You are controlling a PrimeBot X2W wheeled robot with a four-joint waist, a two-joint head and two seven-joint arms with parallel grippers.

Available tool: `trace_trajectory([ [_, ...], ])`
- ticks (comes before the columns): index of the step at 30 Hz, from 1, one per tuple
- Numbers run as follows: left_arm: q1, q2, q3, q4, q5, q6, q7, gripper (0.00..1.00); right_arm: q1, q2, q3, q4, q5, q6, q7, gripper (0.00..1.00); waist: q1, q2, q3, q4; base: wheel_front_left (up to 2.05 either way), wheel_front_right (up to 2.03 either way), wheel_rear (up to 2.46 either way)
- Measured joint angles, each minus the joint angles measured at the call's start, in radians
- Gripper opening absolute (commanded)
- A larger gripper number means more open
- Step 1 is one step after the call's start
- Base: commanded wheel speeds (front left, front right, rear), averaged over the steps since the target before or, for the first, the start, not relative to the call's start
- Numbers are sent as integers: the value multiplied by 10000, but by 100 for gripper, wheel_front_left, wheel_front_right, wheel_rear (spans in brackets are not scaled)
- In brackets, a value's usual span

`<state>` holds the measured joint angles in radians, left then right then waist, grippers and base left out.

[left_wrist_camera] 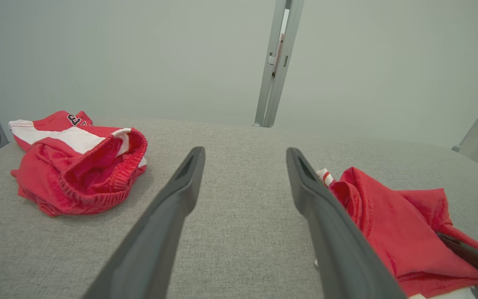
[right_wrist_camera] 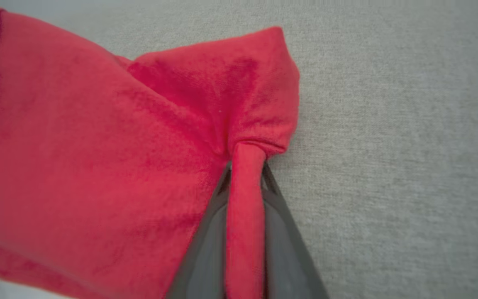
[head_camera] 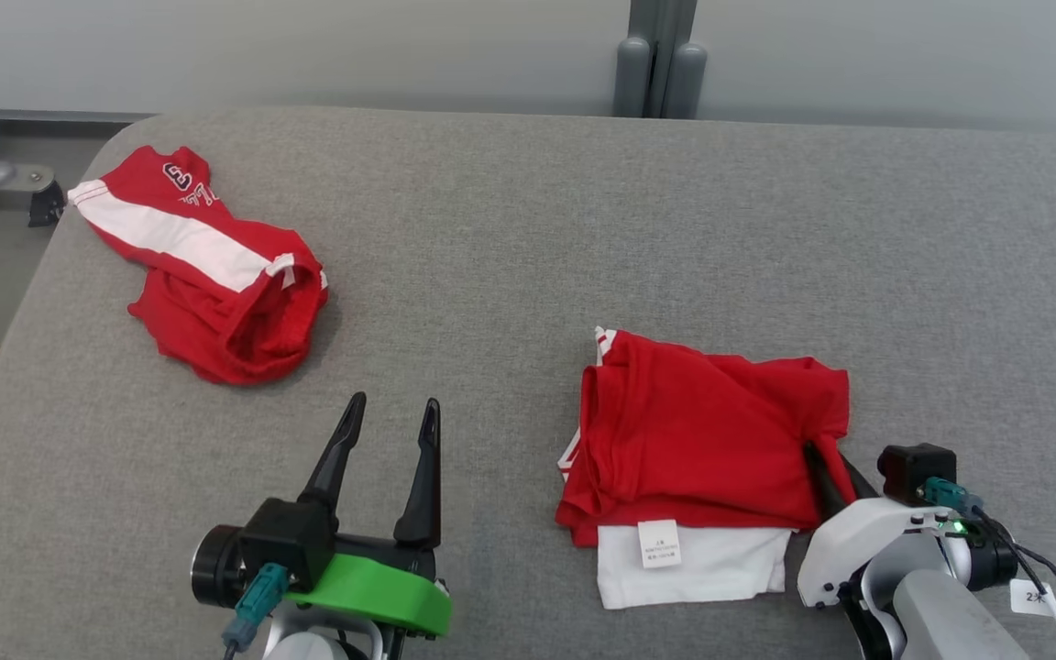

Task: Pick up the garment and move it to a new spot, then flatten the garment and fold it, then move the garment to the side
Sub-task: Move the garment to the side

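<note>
Evidently the folding is done and the last step, moving the garment [head_camera: 702,431] aside, is in hand. It lies as a squarish red stack on the near right part of the table [head_camera: 583,211], with a white layer poking out toward the table's near edge. The right gripper [head_camera: 829,458] is narrowed onto a rolled ridge of red cloth at the stack's near right corner, the fold pinched between its two fingers in the right wrist view. The left gripper [head_camera: 395,403] stands wide and holds nothing, over bare table near its near edge, left of the stack. To my mind the next move calls for a low, slow drag or lift toward the table's side. A one-corner grip could peel the top layer off and undo the fold, so the free gripper might need to take the opposite edge. How many layers the pinch has caught cannot be told, since the fingertips are buried in cloth. Whether the white layer belongs to the same piece is unclear, and the print on its label [head_camera: 658,543] is too small to read. Crumpled red shorts [head_camera: 207,275] sit at the table's far left, their lettering partly folded under.
</note>
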<state>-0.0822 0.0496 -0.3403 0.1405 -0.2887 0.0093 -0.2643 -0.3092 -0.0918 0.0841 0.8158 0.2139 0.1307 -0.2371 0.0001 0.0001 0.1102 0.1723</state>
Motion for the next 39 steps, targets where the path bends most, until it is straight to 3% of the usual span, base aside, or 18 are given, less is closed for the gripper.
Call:
trace_trajectory([
  [6,7,-2,0,-109,21,-19,2,100,-329,-562,660,-146,-433,10,-159,0,0,-1,-106,-581,0,0,0],
  [15,-494,-10,-441,-399,82,-44,0,100,-1197,-2721,1448,-474,-518,10,-215,0,0,0,141,-1640,0,0,0],
  [22,-1254,-12,-886,-646,293,-6,0,100,-2258,-4498,1210,234,-326,10,-242,0,0,0,972,-1937,0,0,0],
  [28,-1826,-12,-1093,-826,412,77,0,100,-3202,-5655,564,986,-430,10,-244,0,0,0,1791,-1861,0,0,0],
  [39,-2156,-10,-1118,-905,412,207,0,100,-3957,-6107,-821,2234,-1139,10,-245,0,0,0,2587,-1281,0,0,0],
])
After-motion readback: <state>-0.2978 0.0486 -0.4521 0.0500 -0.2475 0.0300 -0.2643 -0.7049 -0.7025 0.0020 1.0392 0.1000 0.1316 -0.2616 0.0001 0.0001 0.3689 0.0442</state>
